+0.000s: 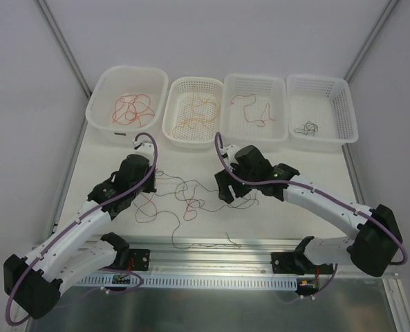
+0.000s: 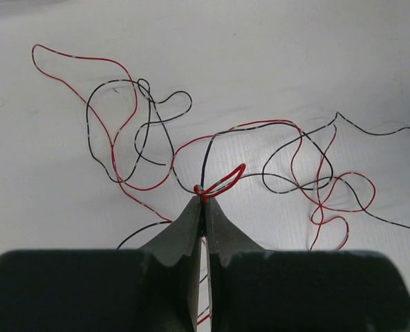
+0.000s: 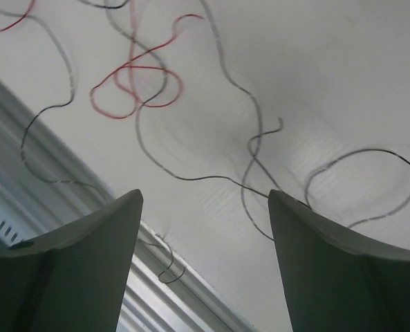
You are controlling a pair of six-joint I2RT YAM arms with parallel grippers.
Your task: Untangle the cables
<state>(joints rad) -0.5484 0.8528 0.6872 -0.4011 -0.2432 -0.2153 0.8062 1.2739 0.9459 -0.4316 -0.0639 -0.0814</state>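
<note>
Left gripper (image 2: 203,197) pinched on the cables (image 2: 232,173), arm stretched forward; right gripper (image 3: 205,197) spread wide above them.

on the white table (image 1: 291,160), a solid-walled tub (image 1: 132,69) sits at 11 o'clock, a mesh basket (image 1: 191,142) and a second basket (image 1: 254,135) near 12, a third basket (image 1: 323,140) at 1. a metal rail (image 1: 211,259) and slotted duct (image 1: 211,282) run across at 6 o'clock.

A row of baskets (image 1: 193,81) is set along the far edge of the table (image 1: 315,166), strands (image 1: 132,107) lying inside each. Before them, cables (image 1: 184,197) are spread between the left gripper (image 2: 203,197) and right gripper (image 3: 205,197).
</note>
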